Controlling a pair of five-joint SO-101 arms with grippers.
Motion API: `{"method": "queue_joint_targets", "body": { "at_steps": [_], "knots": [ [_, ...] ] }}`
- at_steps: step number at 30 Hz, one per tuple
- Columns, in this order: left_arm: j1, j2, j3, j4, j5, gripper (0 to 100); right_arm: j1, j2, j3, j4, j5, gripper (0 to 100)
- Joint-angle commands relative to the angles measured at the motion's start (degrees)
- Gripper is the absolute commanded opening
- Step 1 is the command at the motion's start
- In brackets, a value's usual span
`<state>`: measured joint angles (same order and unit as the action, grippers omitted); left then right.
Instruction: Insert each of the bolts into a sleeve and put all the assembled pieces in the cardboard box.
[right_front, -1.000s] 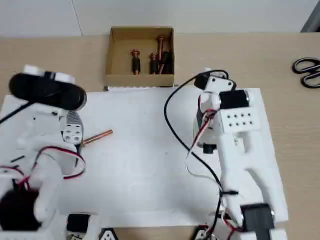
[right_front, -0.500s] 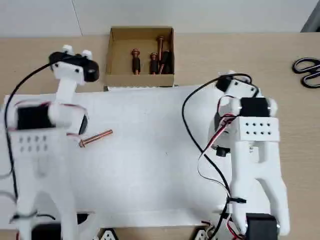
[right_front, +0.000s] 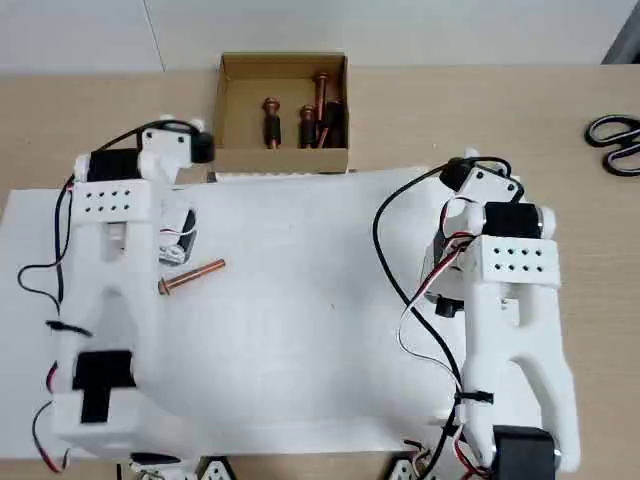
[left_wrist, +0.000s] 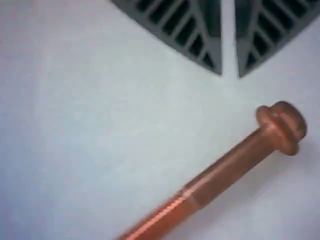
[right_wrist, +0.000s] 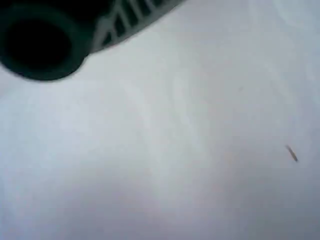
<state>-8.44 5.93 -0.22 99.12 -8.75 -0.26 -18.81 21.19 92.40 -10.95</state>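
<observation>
A copper bolt (right_front: 192, 276) lies on the white sheet (right_front: 300, 330) at the left; in the left wrist view the bolt (left_wrist: 220, 175) has its flanged head just past my fingertips. My left gripper (right_front: 174, 252) hangs point-down over that head, empty, with its dark fingers (left_wrist: 200, 35) shut to a thin slit. My right gripper (right_front: 445, 298) stands over the sheet's right side, shut on a black sleeve (right_front: 447, 308). The sleeve (right_wrist: 37, 42) is beside a ribbed finger (right_wrist: 130, 20). The cardboard box (right_front: 280, 158) at the back holds three bolts fitted in sleeves (right_front: 305, 120).
Black scissors (right_front: 615, 140) lie on the wooden table (right_front: 560, 100) at the far right. Cables loop off both arms over the sheet. The sheet between the two arms is bare.
The left arm rose from the near left corner, swung toward the back, and its gripper came down over the bolt's head. The right arm shifted right with the sleeve. The bolt stayed put.
</observation>
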Motion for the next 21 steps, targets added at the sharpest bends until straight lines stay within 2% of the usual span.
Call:
{"method": "queue_joint_targets", "body": {
  "at_steps": [1, 4, 12, 21],
  "knots": [
    [-1.7, 2.5, -2.5, 1.2, -1.2, 5, 0.3, -2.4, -0.2, -0.7, 0.7, 0.3],
    [-1.9, 5.4, -2.6, 1.0, -6.2, 9, 0.1, -2.3, -0.2, -1.0, 0.7, 0.3],
    [-1.9, 11.2, -2.8, -0.8, -20.3, 9, 0.1, -2.1, -0.2, -1.0, 0.7, 0.3],
    [-1.9, 15.1, -10.9, -0.5, -23.8, 11, 0.0, -2.1, -0.2, -1.0, 0.7, 0.3]
  ]
}}
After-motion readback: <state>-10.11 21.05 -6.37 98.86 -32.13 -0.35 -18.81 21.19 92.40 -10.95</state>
